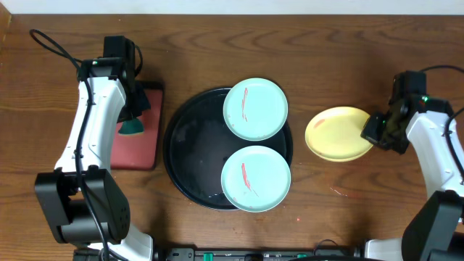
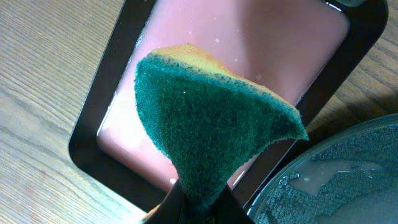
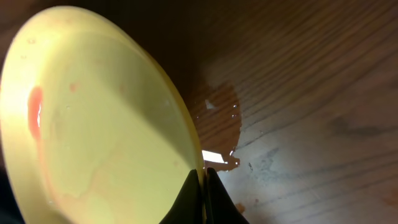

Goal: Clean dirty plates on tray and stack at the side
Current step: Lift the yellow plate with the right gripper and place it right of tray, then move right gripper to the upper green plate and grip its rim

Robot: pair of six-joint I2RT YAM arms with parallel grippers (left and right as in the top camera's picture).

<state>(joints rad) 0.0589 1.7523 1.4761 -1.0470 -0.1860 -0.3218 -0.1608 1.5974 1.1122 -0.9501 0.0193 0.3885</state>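
Two mint-green dirty plates sit on the black round tray (image 1: 185,148), one at the back (image 1: 255,109) and one at the front (image 1: 255,178), each with a red smear. The yellow plate (image 1: 337,133) lies right of the tray, off it. My right gripper (image 1: 377,130) is shut on that plate's right rim; the right wrist view shows the yellow plate (image 3: 93,118) with a red smear and the gripper (image 3: 203,186) pinching its edge. My left gripper (image 1: 133,116) is shut on the teal sponge (image 2: 211,118), held over the red tray (image 2: 249,43).
The red rectangular tray (image 1: 138,138) lies left of the black tray. Wet film covers the black tray's floor (image 2: 348,180). A small puddle (image 3: 217,118) and red spots (image 1: 341,192) mark the wood near the yellow plate.
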